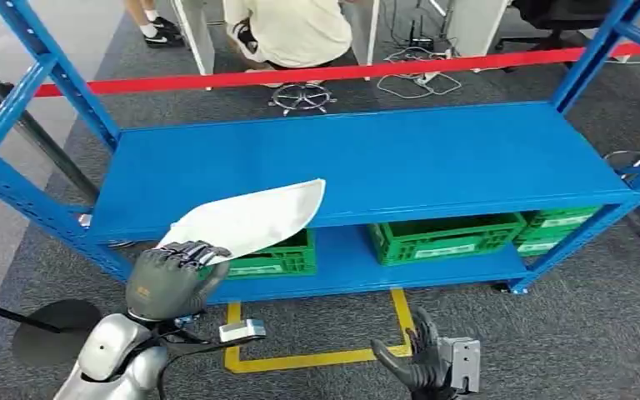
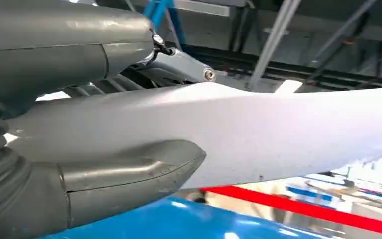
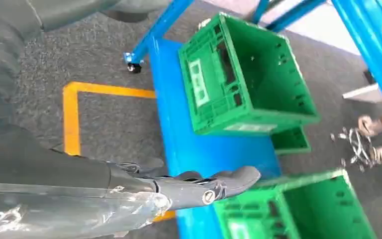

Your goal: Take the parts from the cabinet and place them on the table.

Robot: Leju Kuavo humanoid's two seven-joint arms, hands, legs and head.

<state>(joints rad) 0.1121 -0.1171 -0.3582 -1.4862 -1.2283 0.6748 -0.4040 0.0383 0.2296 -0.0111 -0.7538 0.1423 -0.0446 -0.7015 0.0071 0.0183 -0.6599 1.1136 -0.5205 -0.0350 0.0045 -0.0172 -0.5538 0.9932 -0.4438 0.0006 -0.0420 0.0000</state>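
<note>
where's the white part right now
In the head view the white part is on the left, held by the left hand above the front edge of the blue shelf, over the leftmost green crate.

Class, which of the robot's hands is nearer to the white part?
Left. The left hand grips the white part at its near end, over the blue shelf. The right hand hangs open, lower and apart, above the floor.

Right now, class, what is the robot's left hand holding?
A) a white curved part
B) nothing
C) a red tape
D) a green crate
A: the left hand grips one end of the white part, which juts out over the front edge of the blue shelf; the right hand hangs low with nothing in it.
</note>
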